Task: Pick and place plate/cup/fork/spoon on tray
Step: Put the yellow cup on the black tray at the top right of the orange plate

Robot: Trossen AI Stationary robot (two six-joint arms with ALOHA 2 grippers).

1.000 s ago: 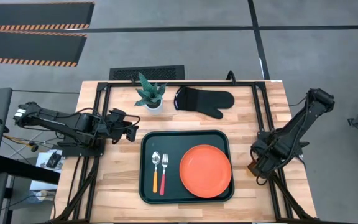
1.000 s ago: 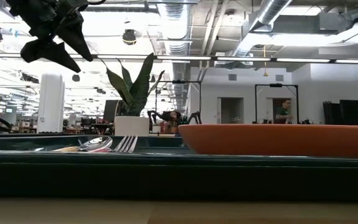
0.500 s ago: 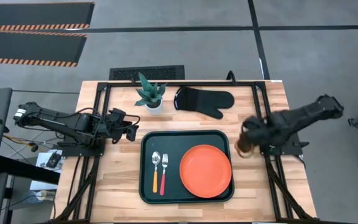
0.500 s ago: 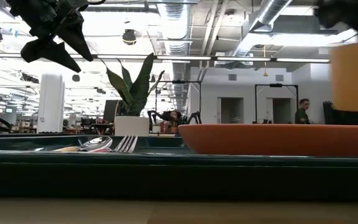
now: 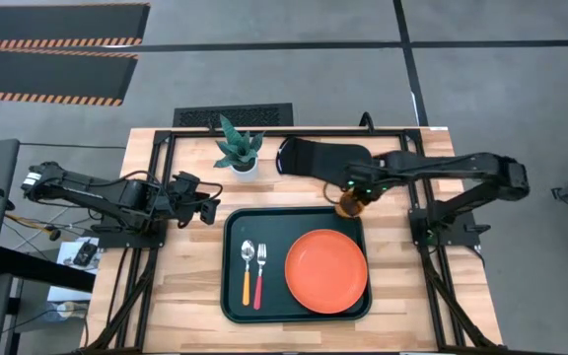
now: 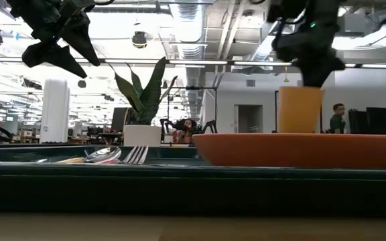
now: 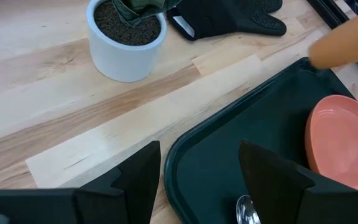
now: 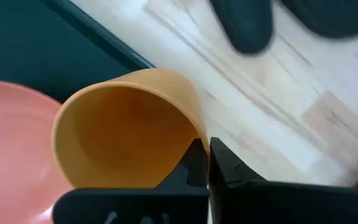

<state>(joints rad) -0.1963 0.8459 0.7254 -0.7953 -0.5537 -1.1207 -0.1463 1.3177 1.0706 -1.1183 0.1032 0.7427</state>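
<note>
Cup [image 5: 351, 203] placement is the step in hand: the right gripper [image 5: 356, 193] holds it by the rim, fingers [image 8: 211, 163] pinched on the wall with one inside and one outside, and the cup hangs over the far right corner of the tray [image 5: 233, 296], between the plate [image 5: 326, 270] and the black oven mitt [image 5: 323, 161]. From the low view its base is hidden behind the plate's rim, so whether it already touches the tray cannot be told. The spoon [image 5: 247, 271] and fork [image 5: 260, 274] lie side by side on the tray's left part, and the plate sits on its right part, so the cup looks like the last item.

Next, the cup probably needs to come down upright onto bare tray floor beside the plate, clear of the raised rim, before the fingers let go.

The left gripper [image 5: 208, 206] waits above the bench just left of the tray, fingers half open and holding nothing.
</note>
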